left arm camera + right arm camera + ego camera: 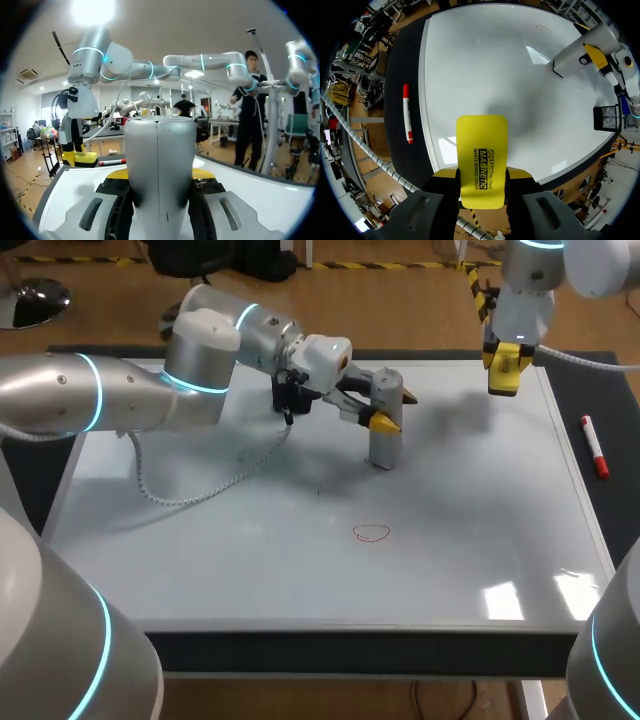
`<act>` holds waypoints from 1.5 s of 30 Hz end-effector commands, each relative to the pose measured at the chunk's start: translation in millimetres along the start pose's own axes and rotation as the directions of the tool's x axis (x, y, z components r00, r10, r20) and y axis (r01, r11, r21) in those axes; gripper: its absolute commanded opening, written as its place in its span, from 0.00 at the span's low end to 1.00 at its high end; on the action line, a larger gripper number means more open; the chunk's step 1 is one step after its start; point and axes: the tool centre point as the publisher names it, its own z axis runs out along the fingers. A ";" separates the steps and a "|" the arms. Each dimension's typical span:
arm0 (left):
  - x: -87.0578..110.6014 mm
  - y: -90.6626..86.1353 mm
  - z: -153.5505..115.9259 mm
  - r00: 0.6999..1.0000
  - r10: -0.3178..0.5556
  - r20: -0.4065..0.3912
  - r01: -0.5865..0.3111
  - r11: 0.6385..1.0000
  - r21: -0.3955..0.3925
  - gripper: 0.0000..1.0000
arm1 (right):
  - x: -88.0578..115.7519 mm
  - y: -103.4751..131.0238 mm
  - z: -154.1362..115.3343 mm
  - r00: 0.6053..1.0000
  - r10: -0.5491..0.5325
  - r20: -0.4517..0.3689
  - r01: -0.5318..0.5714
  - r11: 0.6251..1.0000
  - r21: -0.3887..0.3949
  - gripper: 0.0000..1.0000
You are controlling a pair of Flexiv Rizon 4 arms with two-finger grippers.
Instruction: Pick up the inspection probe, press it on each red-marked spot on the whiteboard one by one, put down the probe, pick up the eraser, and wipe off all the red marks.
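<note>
Clamping the grey inspection probe (160,150) from both sides, the left gripper (383,420) is holding it upright, its lower end down at the whiteboard (300,580), well apart from the red mark (371,532). The right gripper (481,176) is pinching the yellow eraser (481,145) near the board's far right corner. A red marker (595,446) is lying beside the board's right edge.

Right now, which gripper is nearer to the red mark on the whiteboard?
Left. The left gripper, shut on the probe, is just beyond the red mark. The right gripper, shut on the eraser, is over the whiteboard's far right corner, farther off.
</note>
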 end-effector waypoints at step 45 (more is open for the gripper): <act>-1.7 -1.5 1.2 1.000 -0.005 -0.015 0.005 1.000 0.001 0.00 | 0.5 -0.9 -1.2 1.000 -0.002 -0.003 0.002 1.000 -0.001 0.00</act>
